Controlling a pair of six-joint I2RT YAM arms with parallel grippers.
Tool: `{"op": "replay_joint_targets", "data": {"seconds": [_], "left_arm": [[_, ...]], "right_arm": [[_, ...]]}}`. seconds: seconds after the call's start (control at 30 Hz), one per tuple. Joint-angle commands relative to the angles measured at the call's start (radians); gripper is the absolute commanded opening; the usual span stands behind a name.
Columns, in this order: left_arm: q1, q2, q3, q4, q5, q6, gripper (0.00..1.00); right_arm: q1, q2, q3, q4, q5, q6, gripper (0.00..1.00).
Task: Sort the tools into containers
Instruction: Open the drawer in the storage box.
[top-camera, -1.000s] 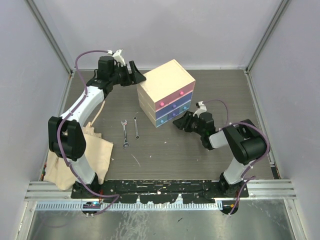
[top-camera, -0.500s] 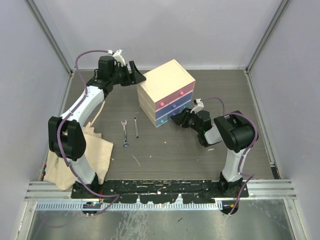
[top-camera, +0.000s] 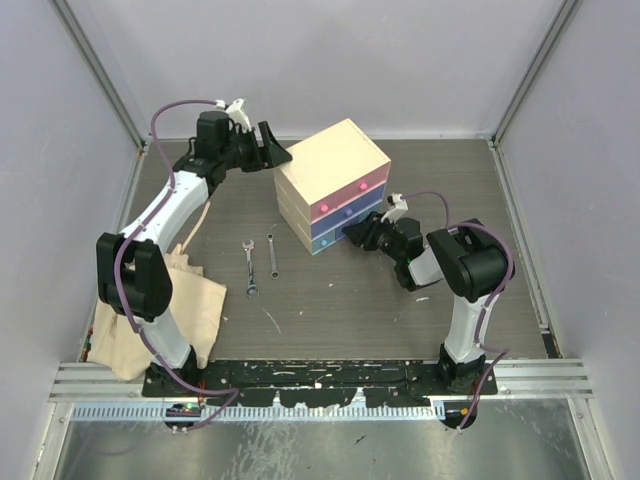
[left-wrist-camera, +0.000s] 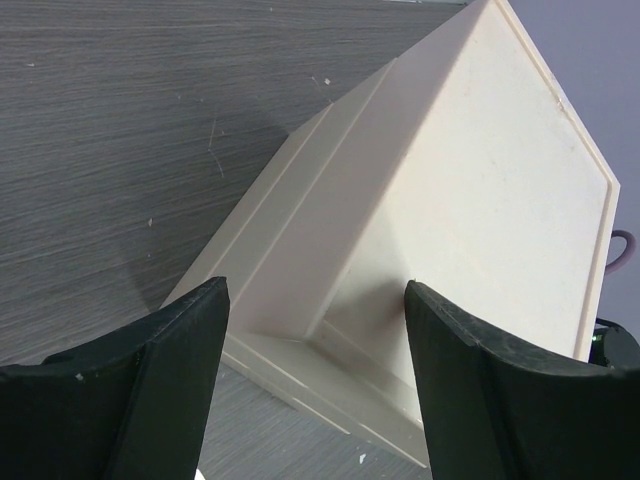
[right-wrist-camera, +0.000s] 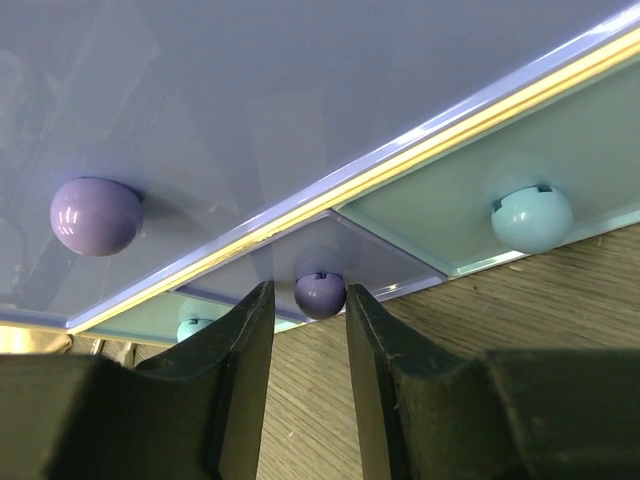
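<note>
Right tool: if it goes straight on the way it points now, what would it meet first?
Most likely the small purple knob, just ahead of the right tool and in line between its fingers, low on the cream chest. The remaining gap is hard to judge.

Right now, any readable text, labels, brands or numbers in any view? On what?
None legible.
The cream chest and its drawer fronts are plain in all three views.
Any stamping on the wrenches is too small to read.
</note>
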Motion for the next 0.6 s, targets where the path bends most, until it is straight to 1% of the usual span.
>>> {"op": "replay_joint_targets", "data": {"seconds": [0.0,0.27,0.57], "left_arm": [[-0.004,0.013,0.02,-0.057,-0.014,0.033,0.7],[-0.003,0.013,0.021,-0.059,-0.014,0.032,0.7],[-0.003,0.011,0.025,-0.077,-0.041,0.047,0.7]], "right_arm": [[-0.008,0.002,0.04,0.076,-0.008,-0.026,0.38],[-0.013,0.003,0.032,0.086,-0.019,-0.024,0.22],[-0.023,-0.057,-0.079,0.11,-0.023,-0.028,0.2]]}}
